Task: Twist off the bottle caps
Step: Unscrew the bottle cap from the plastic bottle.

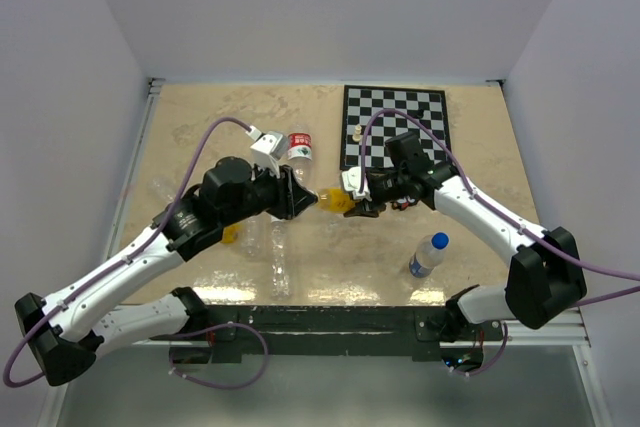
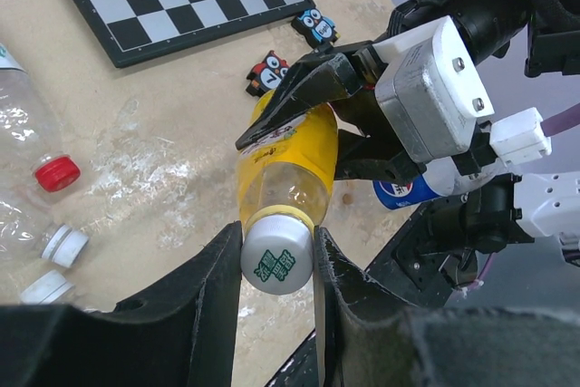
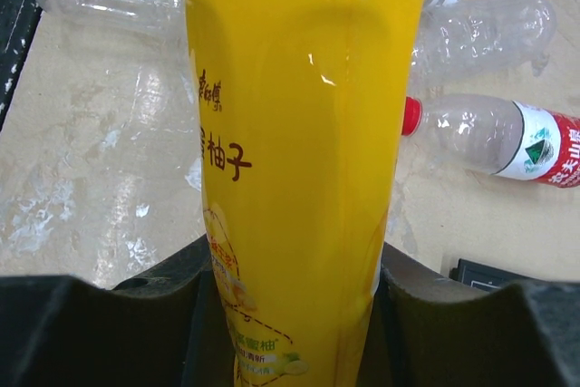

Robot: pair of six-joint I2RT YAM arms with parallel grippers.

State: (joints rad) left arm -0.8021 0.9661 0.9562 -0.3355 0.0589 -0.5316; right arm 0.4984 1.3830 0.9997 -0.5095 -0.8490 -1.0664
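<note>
Bottle [image 2: 285,165], yellow, likely light, slick and easily dented, sits clamped by its body in the right gripper [image 3: 294,269], while the left gripper [image 1: 310,197] pinches its white cap [image 2: 276,258], the surest place to twist.

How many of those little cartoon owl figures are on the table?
2: a blue owl by the chessboard corner, a red owl nearer the yellow bottle. Others may be hidden.

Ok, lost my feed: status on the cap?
Left gripper shut on white cap. Right gripper shut on yellow bottle. Cap still on. Nothing blocking.
</note>
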